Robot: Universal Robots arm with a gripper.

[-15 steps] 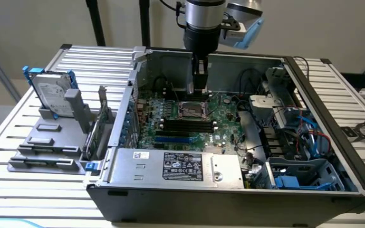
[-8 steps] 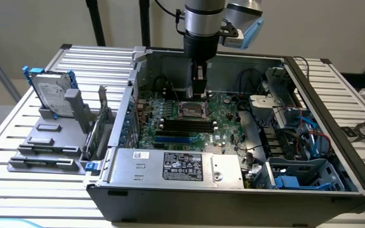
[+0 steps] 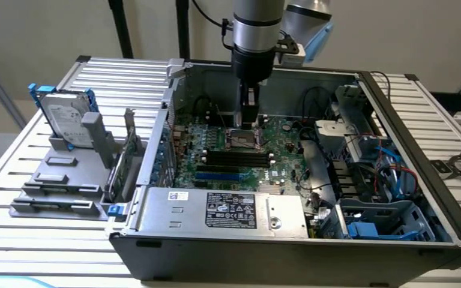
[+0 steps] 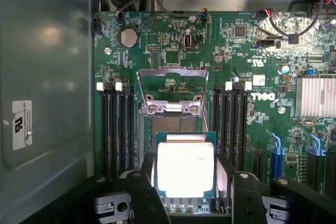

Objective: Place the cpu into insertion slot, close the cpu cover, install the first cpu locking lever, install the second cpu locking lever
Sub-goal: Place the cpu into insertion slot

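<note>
CPU (image 4: 185, 167), silvery top up, sits pinched between the gripper's dark fingers (image 4: 142, 192), the jaws standing wide and pressing on two opposite edges of the chip. It is held over the near edge of the insertion slot (image 4: 176, 125), covering part of it, while the rest of the black socket lies bare beyond the chip. The CPU cover (image 4: 172, 71) stands swung back on its hinge, so its window frames bare green motherboard (image 4: 241, 51) rather than the socket. Banks of long black memory slots (image 4: 119, 129) run along both sides of the socket. In the exterior view the gripper (image 3: 251, 124) points straight down into the open computer case (image 3: 295, 255), over the middle of the board, and a silver power supply box (image 3: 214, 210) fills the case's near edge.
</note>
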